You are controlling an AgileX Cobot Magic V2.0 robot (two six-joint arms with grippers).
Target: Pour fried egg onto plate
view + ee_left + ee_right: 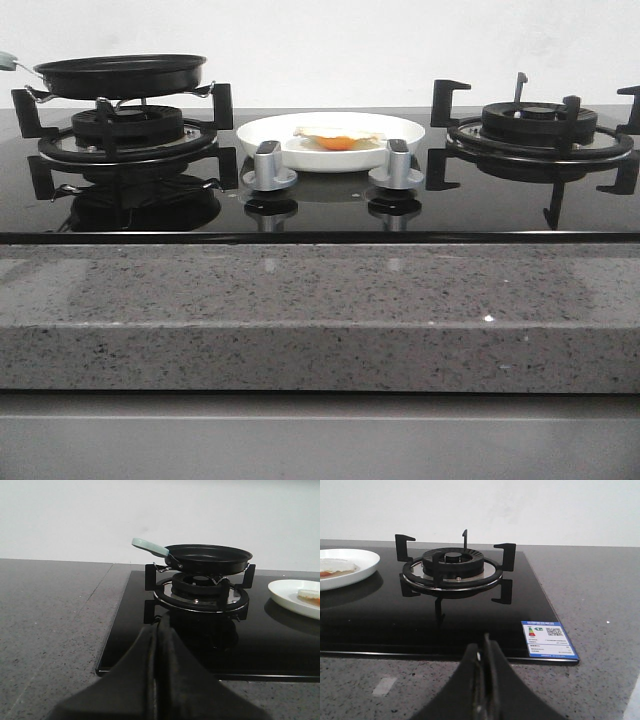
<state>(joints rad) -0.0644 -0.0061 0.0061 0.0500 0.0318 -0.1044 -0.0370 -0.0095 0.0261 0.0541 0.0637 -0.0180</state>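
The fried egg (337,138), pale white with an orange yolk, lies on the white plate (270,132) at the middle of the black hob. The plate also shows in the left wrist view (287,595) and the right wrist view (362,562), with the egg on it (309,595) (335,567). The black pan (120,75) sits empty on the left burner, its pale handle (149,546) pointing away from the plate. My left gripper (159,625) is shut and empty, in front of the left burner. My right gripper (484,645) is shut and empty, in front of the right burner.
The right burner grate (540,130) (452,567) stands bare. Two silver knobs (268,165) (397,165) stand in front of the plate. A grey speckled counter (320,310) runs along the hob's front edge. A blue and white label (548,639) sits at the hob's corner.
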